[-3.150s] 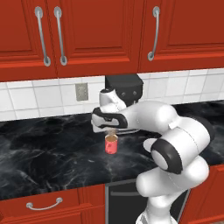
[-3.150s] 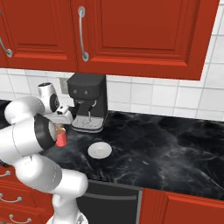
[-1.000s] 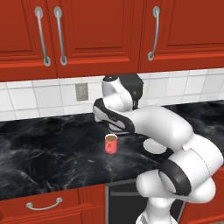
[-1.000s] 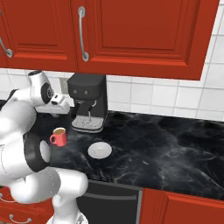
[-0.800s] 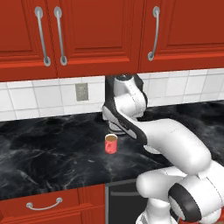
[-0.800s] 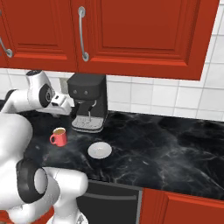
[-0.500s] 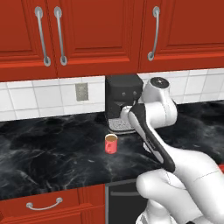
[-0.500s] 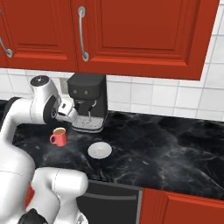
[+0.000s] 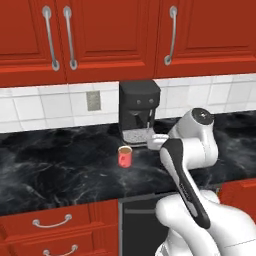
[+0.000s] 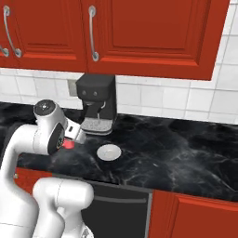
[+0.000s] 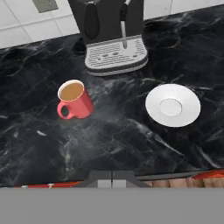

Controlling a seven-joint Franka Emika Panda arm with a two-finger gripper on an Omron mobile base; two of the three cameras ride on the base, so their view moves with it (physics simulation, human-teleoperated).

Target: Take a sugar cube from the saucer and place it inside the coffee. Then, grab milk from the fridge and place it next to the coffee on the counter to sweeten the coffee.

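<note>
The coffee is a red cup with brown liquid, standing on the black counter left of the saucer. The white saucer is bare. The sugar cube is out of view. My gripper hangs above the counter's front edge, its two tips pressed together and shut on nothing, looking down at both. In the left base view the coffee stands left of my arm. From the right base camera the saucer lies in front of the machine, and the coffee peeks out behind my arm. The milk and the fridge are out of view.
A black coffee machine stands against the tiled wall just behind the cup and saucer. Red upper cabinets hang over the counter, and red drawers sit below it beside a dark appliance front.
My arm has swung to the right and drawn back from above the cup toward the counter's front edge. The gripper stays shut. Cup and saucer have not moved.
</note>
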